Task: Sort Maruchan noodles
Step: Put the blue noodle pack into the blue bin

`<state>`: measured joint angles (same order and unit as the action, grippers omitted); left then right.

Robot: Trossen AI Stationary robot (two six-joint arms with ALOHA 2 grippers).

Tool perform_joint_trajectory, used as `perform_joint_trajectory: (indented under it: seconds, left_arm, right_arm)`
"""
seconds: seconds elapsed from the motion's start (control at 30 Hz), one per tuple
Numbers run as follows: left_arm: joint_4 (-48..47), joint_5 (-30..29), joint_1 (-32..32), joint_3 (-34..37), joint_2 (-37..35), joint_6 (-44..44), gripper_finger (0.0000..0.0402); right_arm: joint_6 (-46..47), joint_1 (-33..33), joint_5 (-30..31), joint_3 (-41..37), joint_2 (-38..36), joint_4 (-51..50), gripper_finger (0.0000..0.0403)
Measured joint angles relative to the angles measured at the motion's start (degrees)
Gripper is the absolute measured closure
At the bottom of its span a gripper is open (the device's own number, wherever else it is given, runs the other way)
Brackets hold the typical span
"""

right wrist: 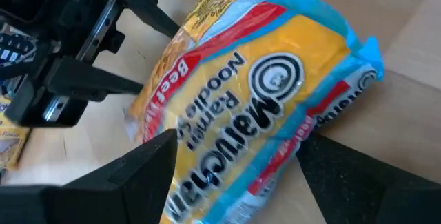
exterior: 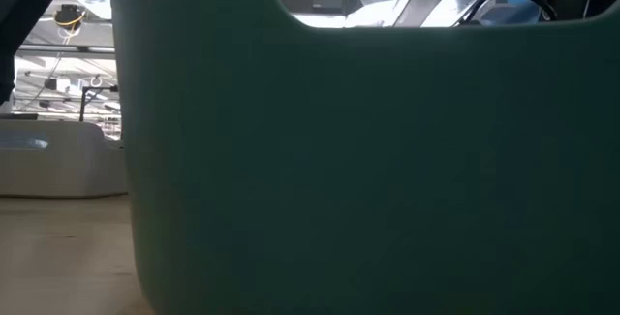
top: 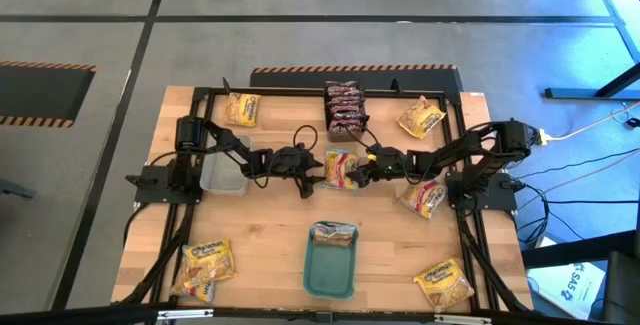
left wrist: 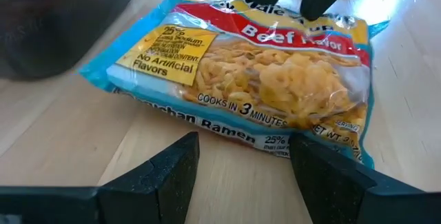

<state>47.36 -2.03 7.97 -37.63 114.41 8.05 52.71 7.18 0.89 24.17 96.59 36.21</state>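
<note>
The wooden table carries a beef ramen packet lying flat between the two arms' open jaws. A clear tub sits behind the left jaws, dark packets beyond both, and a teal tray on the near side. Yellow packets lie scattered toward the table's corners, well apart from both jaws.

light: bright, even | glare: packet film | low view: dim, perhaps blocked

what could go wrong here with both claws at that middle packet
Both open claws, left claw and right claw, flank the same beef ramen packet, so the arms could collide. The packet lies tilted between the right fingers, so it may crumple or slip. The teal tray blocks the low view.
</note>
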Motion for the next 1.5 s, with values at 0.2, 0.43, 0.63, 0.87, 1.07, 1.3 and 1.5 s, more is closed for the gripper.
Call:
perform_joint_trajectory:
  seconds: [0.2, 0.43, 0.63, 0.87, 1.07, 1.3, 1.5]
  left_arm:
    - [1.7, 1.4, 0.0, 0.0, 0.5, 0.2, 0.0178]
    - [2.0, 1.6, 0.0, 0.0, 0.5, 0.4, 0.0178]
    - [2.7, 1.5, -0.4, 0.0, 0.6, 0.4, 0.0178]
    - [5.1, 2.2, -1.7, 0.1, 0.5, 0.7, 0.0178]
    - [5.6, 2.0, -1.8, 0.1, 0.5, 0.6, 0.0178]
    - [0.3, 1.8, -2.3, 0.0, -1.9, 0.7, 0.0178]
    - [-11.0, 1.2, -4.2, 0.1, -7.4, 2.5, 0.0178]
  right_arm:
    - [-0.9, 0.0, -0.5, 3.5, 1.0, -1.5, 0.0103]
    - [-5.8, 0.0, -1.2, 6.4, 1.5, 0.3, 0.0103]
    - [-8.2, 0.0, -2.5, 8.3, 2.8, 3.5, 0.0103]
    - [-11.2, -0.1, -3.5, 9.7, 2.8, 2.8, 0.014]
    - [-13.9, 0.0, -2.6, 9.7, 2.8, 2.7, 0.0221]
    - [-18.7, 0.0, -2.4, 9.8, 2.3, 2.6, 0.0303]
    - [-23.5, -0.1, -4.0, 9.8, -1.3, -0.1, 0.0313]
